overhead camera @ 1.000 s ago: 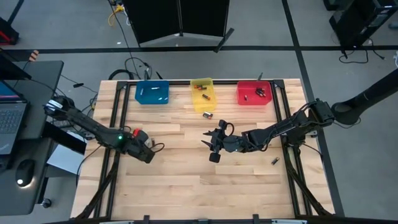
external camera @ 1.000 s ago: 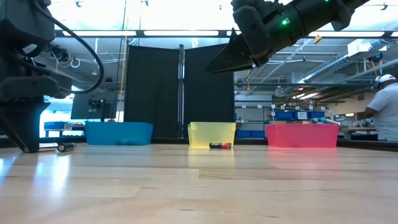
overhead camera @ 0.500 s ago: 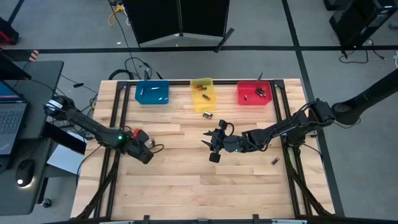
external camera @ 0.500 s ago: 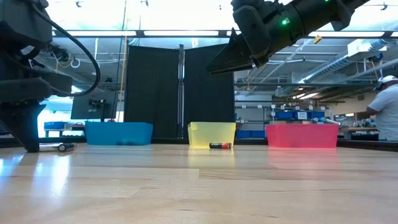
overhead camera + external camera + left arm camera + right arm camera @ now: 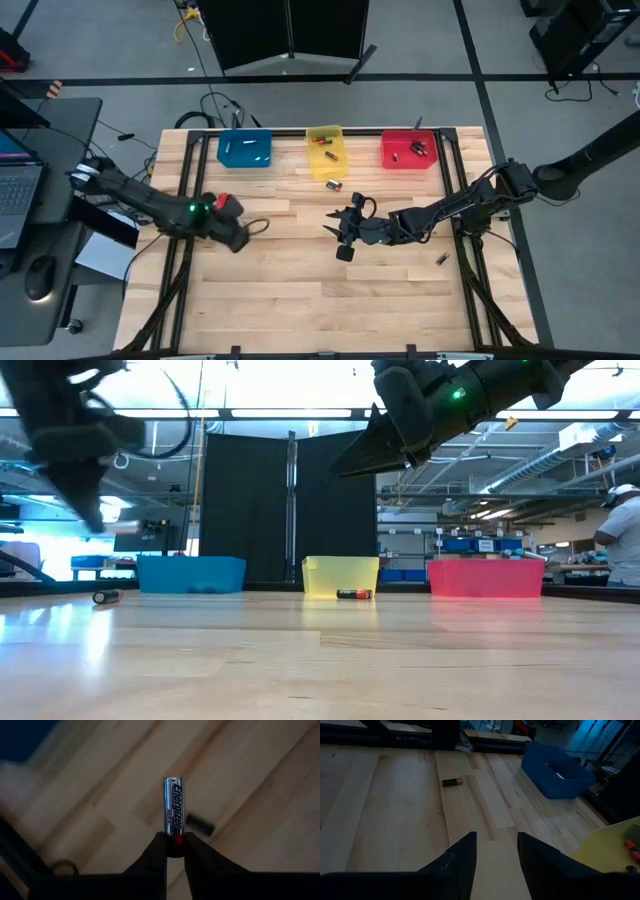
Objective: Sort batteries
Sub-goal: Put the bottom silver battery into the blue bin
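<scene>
My left gripper (image 5: 237, 238) hangs over the table's left part, shut on a silver battery (image 5: 173, 805); in the low view it shows raised above the wood (image 5: 90, 510). A dark battery (image 5: 199, 825) lies on the table below it (image 5: 105, 597). My right gripper (image 5: 340, 233) hovers open above the table's middle (image 5: 495, 852) with nothing between its fingers. Another battery (image 5: 333, 184) lies in front of the yellow bin (image 5: 325, 145), and one (image 5: 441, 259) lies at the right. My left gripper pinches the silver battery by one end (image 5: 173, 839) between its two fingertips. The battery sticks out past the fingertips in line with them. It is lifted clear of the table.
A blue bin (image 5: 245, 148), the yellow bin and a red bin (image 5: 408, 150) stand in a row along the far edge, with batteries showing in the yellow and red ones. Bare wood fills the near half of the table. A person (image 5: 622, 540) stands in the room behind.
My left gripper has risen from the table top, where its fingers stood a moment ago, and has turned a little toward the far side. The dark battery beside it has stayed on the wood.
</scene>
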{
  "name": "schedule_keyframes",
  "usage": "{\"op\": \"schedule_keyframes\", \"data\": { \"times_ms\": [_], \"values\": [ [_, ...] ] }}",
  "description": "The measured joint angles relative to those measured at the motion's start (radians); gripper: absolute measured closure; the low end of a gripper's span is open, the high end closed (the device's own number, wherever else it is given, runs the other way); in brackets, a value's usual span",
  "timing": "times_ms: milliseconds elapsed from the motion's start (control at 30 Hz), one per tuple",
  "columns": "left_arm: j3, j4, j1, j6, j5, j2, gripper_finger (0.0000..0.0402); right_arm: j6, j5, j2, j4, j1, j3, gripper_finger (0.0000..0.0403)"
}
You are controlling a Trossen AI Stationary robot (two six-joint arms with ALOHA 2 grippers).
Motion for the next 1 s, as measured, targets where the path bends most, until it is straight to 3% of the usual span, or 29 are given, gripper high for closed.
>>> {"op": "schedule_keyframes", "data": {
  "times_ms": [233, 433, 633, 800, 1000],
  "values": [
    [0.112, 0.081, 0.311, 0.407, -0.022, 0.000, 0.0357, 0.000, 0.000, 0.000, 0.007, 0.000, 0.000, 0.0252],
    [0.154, 0.213, 0.689, 0.759, 0.144, 0.011, 0.0357, 0.000, 0.000, 0.000, 0.007, 0.000, 0.000, 0.0252],
    [0.158, 0.269, 1.017, 0.962, 0.253, 0.118, 0.0357, 0.000, 0.000, 0.000, 0.007, 0.000, 0.000, 0.0254],
    [0.158, 0.346, 1.157, 1.053, 0.313, 0.273, 0.0357, 0.000, 0.000, 0.000, 0.007, -0.001, 0.000, 0.0253],
    [0.199, 0.434, 1.224, 1.099, 0.332, 0.399, 0.0357, 0.000, 0.000, 0.000, 0.006, -0.001, 0.000, 0.0256]
  ]
}}
